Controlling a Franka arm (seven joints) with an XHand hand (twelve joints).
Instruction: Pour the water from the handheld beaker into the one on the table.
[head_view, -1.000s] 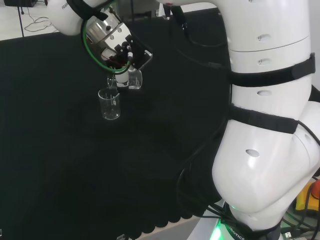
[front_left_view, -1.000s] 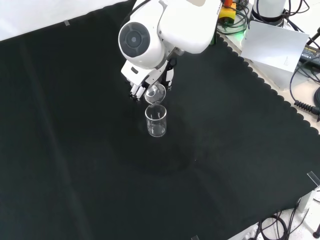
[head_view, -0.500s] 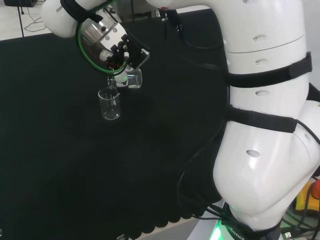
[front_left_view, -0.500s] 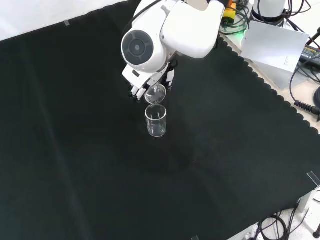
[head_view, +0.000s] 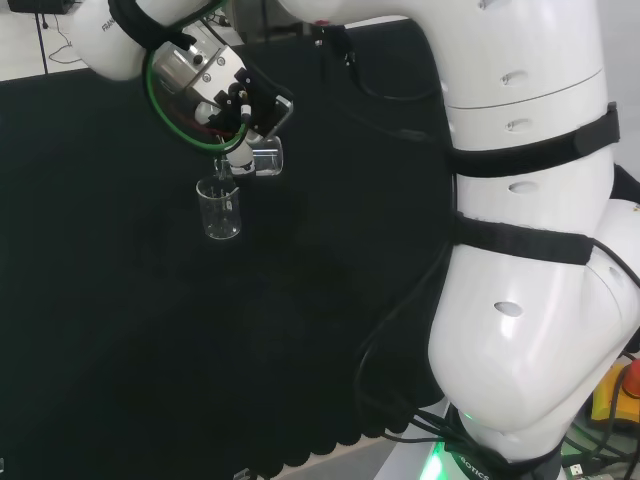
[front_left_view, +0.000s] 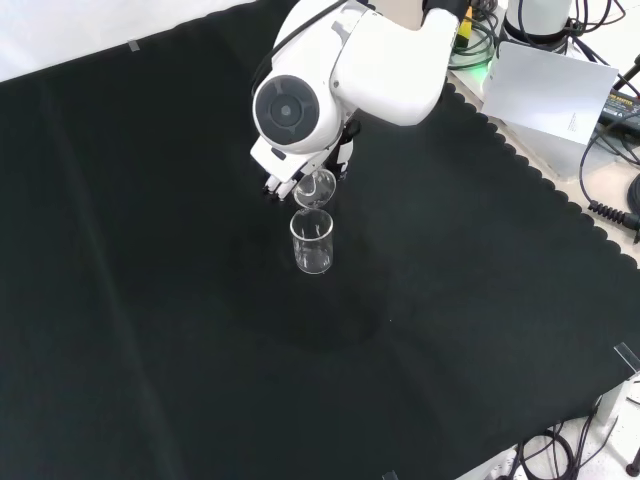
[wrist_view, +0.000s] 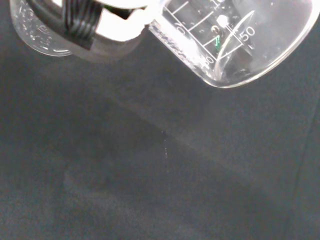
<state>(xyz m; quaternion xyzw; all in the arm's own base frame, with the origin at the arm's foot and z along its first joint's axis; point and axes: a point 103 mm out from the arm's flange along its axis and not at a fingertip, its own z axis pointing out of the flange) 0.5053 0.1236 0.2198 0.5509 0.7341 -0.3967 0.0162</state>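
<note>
Above the counter (front_left_view: 150, 300), front view, your hand (front_left_view: 300, 172) has its fingers curled round the handheld beaker (front_left_view: 315, 187), which is tipped hard over w/ its mouth toward the table beaker (front_left_view: 312, 242). That one stands upright on the black cloth just at 6 o'clock of the held one. In head view the held beaker (head_view: 265, 157) sits at about 1 o'clock of the table beaker (head_view: 220, 208), lip just over its rim.

Judgement: you're just before the pour or at its start. Wrist view shows the graduated beaker (wrist_view: 235, 40) close up w/ a little water pooled at its low edge; can't tell if a stream is running.

What could go wrong:
- Lip looks close to the receiver's far rim. If it drifts off, water lands on the cloth.
- Drop the hand any lower and glass may touch glass; the receiver is light and likely to tip.
- Tip too fast and water may overshoot.
- Wet glass could slip in the fingers, esp. at this steep angle.
</note>
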